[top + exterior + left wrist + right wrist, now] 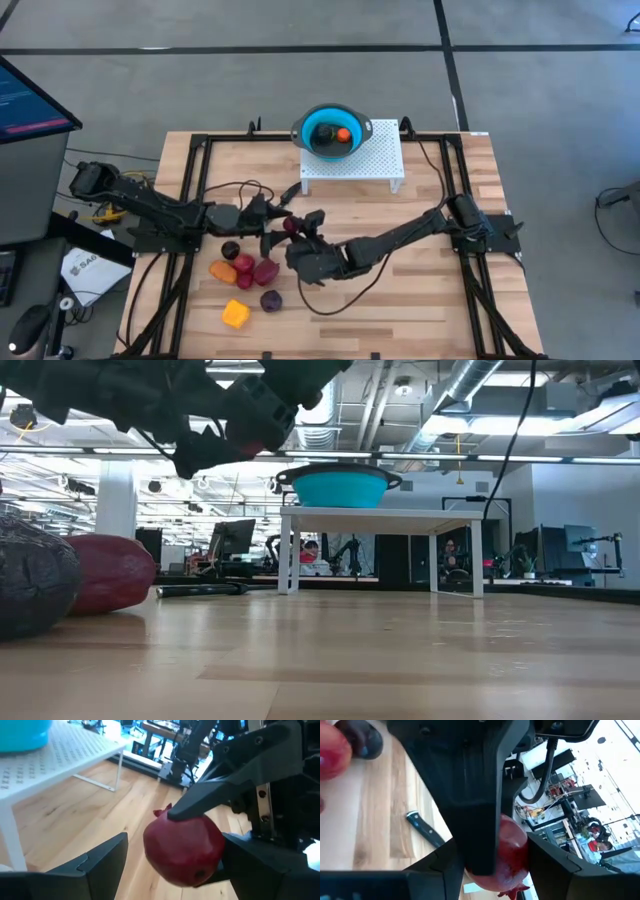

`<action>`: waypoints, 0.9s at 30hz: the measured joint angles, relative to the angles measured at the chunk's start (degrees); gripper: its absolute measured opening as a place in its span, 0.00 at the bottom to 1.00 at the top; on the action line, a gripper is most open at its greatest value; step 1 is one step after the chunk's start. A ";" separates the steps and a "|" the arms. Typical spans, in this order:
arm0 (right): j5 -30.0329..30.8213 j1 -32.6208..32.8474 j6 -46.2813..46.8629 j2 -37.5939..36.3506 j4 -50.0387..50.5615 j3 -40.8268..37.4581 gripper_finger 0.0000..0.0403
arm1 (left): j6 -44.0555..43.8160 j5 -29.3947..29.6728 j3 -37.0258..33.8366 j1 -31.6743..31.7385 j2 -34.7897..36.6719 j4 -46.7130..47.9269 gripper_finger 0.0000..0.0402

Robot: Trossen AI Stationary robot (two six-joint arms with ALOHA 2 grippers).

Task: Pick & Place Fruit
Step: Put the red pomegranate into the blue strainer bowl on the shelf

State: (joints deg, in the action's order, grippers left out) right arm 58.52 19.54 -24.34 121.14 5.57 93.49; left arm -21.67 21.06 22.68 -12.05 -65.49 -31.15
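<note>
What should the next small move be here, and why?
Probably draw the left pincer back. Its fingers stand open beside the red fruit, while the right pincer seems to grip it above the table. Once clear, the right arm could carry it to the blue bowl.

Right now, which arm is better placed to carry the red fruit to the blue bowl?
Right, probably: the right gripper seems shut on the red fruit, while the left gripper stands open around it, a gap showing at one finger.
</note>
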 joint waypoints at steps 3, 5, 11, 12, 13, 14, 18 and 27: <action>-0.30 -0.05 -0.91 0.00 -0.65 0.00 0.44 | 0.93 -0.03 0.02 -0.13 0.00 -0.90 0.72; -0.44 -0.01 -0.96 0.00 -0.66 0.00 0.45 | 1.87 -0.13 0.02 -0.15 0.00 -1.20 0.68; -0.49 -0.25 0.92 0.00 -0.46 0.00 0.51 | 3.27 -2.32 0.02 -0.15 0.00 -1.34 0.48; -0.63 -0.42 1.39 0.00 -0.40 0.00 0.52 | 3.34 -2.49 0.02 -0.15 0.00 -1.30 0.46; -1.29 -0.49 2.08 0.00 -0.08 0.00 0.53 | 3.41 -2.63 0.02 -0.15 0.00 -1.23 0.46; -2.17 -0.68 2.84 0.00 0.30 0.02 0.54 | 3.41 -2.82 0.02 -0.15 0.00 -1.10 0.46; -4.52 -1.02 3.63 -0.01 1.86 0.04 0.60 | 3.45 -3.08 0.00 -0.18 -0.02 -1.27 0.47; -4.69 0.80 8.40 -2.58 16.96 0.02 0.75 | 3.87 -7.36 0.00 -0.09 0.00 -1.19 0.49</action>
State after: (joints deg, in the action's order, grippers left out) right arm 53.83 20.34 -15.94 118.56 22.53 93.51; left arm -17.81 13.70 22.68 -12.14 -65.49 -32.34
